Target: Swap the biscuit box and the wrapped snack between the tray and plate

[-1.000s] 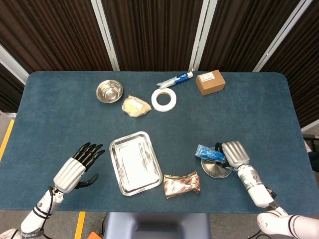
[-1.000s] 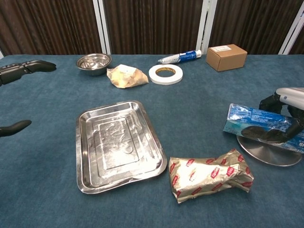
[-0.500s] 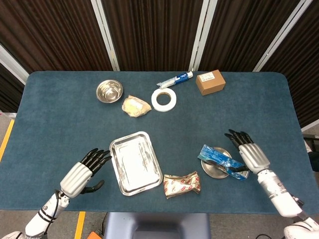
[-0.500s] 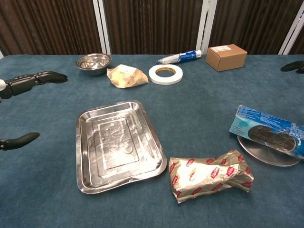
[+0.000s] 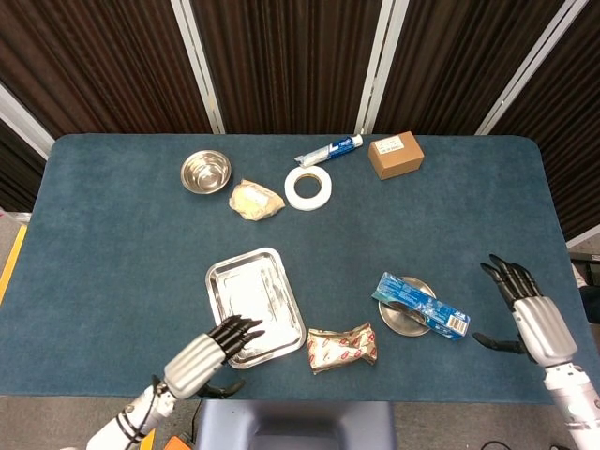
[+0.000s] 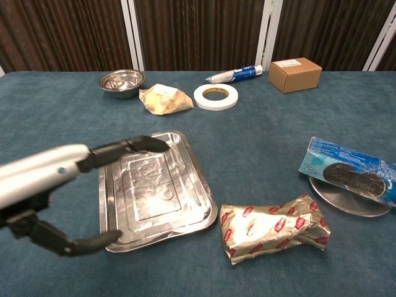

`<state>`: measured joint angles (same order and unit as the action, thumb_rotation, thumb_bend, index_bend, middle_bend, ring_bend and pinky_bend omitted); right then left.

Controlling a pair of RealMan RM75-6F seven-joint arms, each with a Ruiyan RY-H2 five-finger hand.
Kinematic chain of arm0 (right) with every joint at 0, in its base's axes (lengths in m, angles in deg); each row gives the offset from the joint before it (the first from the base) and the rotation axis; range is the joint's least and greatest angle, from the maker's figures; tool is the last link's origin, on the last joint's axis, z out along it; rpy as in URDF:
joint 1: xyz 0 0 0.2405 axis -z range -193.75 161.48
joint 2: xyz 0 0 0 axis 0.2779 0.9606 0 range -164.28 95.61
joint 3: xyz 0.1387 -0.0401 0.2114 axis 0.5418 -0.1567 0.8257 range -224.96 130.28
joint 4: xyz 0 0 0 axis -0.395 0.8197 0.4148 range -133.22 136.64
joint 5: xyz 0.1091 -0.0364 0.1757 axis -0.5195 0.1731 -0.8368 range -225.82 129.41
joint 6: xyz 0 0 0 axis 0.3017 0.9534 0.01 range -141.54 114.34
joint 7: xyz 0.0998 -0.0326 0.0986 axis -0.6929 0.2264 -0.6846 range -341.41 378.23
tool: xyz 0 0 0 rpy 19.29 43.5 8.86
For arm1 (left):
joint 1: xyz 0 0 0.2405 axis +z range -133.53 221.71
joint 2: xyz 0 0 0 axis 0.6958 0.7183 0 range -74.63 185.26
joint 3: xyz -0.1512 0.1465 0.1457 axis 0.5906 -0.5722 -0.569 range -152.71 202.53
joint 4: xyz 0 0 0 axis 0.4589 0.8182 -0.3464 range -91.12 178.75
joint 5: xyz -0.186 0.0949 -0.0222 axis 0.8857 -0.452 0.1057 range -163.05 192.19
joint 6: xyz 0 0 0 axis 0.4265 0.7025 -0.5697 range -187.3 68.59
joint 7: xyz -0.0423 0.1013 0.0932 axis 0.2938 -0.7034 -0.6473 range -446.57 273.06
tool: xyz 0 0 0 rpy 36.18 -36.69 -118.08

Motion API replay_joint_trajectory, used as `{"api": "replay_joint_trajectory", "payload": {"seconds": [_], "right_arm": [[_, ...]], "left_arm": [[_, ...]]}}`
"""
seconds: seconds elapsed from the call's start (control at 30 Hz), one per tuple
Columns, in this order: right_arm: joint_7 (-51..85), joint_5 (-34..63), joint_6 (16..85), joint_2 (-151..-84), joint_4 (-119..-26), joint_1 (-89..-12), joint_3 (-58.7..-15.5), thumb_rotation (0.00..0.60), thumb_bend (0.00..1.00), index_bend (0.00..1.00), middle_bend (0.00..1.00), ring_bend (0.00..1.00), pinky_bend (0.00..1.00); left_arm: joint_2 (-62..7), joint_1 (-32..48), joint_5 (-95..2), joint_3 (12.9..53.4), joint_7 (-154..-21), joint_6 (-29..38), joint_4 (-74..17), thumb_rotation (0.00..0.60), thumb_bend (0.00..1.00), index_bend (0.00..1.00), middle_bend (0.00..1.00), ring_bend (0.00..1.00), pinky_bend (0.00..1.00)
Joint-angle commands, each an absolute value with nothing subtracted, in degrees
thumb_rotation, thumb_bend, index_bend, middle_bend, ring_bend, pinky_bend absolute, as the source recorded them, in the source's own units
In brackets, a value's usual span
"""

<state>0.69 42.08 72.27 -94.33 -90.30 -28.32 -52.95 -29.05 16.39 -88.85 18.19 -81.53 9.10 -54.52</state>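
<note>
1. A blue carpet-like cloth covers the table [image 5: 112, 216]; behind it hangs a dark ribbed curtain [image 5: 281, 56] split by pale upright strips
2. The biscuit box [image 5: 422, 306] (blue, cookies printed on it) lies across the small round plate [image 5: 396, 321], overhanging it on the right
3. The wrapped snack [image 5: 343, 347], in crinkled gold and red, lies on the cloth between the steel tray [image 5: 255, 305] and the plate, just off the tray's near corner
4. The left hand [image 5: 211, 349] hovers at the tray's near edge, fingers spread, holding nothing
5. The right hand [image 5: 525, 307] is well right of the plate, fingers apart, empty
6. Along the far side: a steel bowl [image 5: 206, 172], a crumpled pale packet [image 5: 255, 200], a white tape roll [image 5: 308, 187], a tube [image 5: 329, 150], a cardboard box [image 5: 396, 155]
</note>
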Motion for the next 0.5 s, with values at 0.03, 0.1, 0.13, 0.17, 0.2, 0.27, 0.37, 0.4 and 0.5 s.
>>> {"api": "replay_joint_trajectory", "payload": {"seconds": [0.03, 0.1, 0.13, 0.17, 0.2, 0.27, 0.37, 0.4, 0.5], "right_arm": [[-1.23, 40.63, 69.66, -92.65, -90.31, -28.66, -52.68, 0.6, 0.19, 0.0, 0.0, 0.0, 0.06], [-2.15, 40.24, 69.05, -92.17, -90.01, -28.69, -52.15, 0.6, 0.19, 0.0, 0.0, 0.0, 0.06], [-2.78, 40.24, 68.77, -91.98, -89.88, -28.72, -52.01, 0.6, 0.19, 0.0, 0.0, 0.0, 0.06], [-3.49, 40.29, 68.42, -91.8, -89.71, -28.79, -51.9, 0.6, 0.19, 0.0, 0.0, 0.0, 0.06], [-4.33, 40.4, 67.83, -91.55, -89.43, -28.89, -51.86, 0.6, 0.19, 0.0, 0.0, 0.0, 0.06], [-5.44, 40.65, 66.99, -91.13, -89.15, -29.03, -51.78, 0.6, 0.19, 0.0, 0.0, 0.0, 0.06], [-6.64, 41.06, 66.29, -90.64, -88.89, -29.04, -51.65, 0.6, 0.19, 0.0, 0.0, 0.0, 0.06], [-6.93, 41.05, 66.17, -90.55, -88.84, -29.01, -51.54, 0.6, 0.19, 0.0, 0.0, 0.0, 0.06], [-7.75, 40.96, 65.81, -90.29, -88.69, -28.85, -51.2, 0.6, 0.19, 0.0, 0.0, 0.0, 0.06]], "left_arm": [[-37.22, 12.92, -83.03, 21.68, -87.09, 0.84, -55.45, 0.6, 0.38, 0.0, 0.0, 0.0, 0.0], [-41.1, 12.13, -81.1, 22.92, -89.0, -1.05, -54.71, 0.6, 0.38, 0.0, 0.0, 0.0, 0.0], [-42.73, 11.74, -80.57, 23.39, -89.98, -1.74, -54.06, 0.6, 0.38, 0.0, 0.0, 0.0, 0.0], [-44.29, 11.31, -80.01, 23.92, -91.01, -2.42, -53.29, 0.6, 0.38, 0.0, 0.0, 0.0, 0.0], [-46.36, 10.78, -79.21, 24.7, -92.33, -3.19, -52.23, 0.6, 0.39, 0.0, 0.0, 0.0, 0.0], [-49.84, 9.84, -78.13, 26.18, -94.64, -4.03, -49.75, 0.6, 0.39, 0.0, 0.0, 0.0, 0.0], [-54.06, 8.6, -76.64, 27.95, -96.36, -4.89, -45.89, 0.6, 0.38, 0.0, 0.0, 0.0, 0.0], [-55.03, 8.23, -76.18, 28.35, -96.32, -5.22, -44.91, 0.6, 0.38, 0.0, 0.0, 0.0, 0.0], [-57.61, 6.67, -75.81, 29.35, -96.21, -6.15, -41.07, 0.6, 0.38, 0.0, 0.0, 0.0, 0.0]]}}
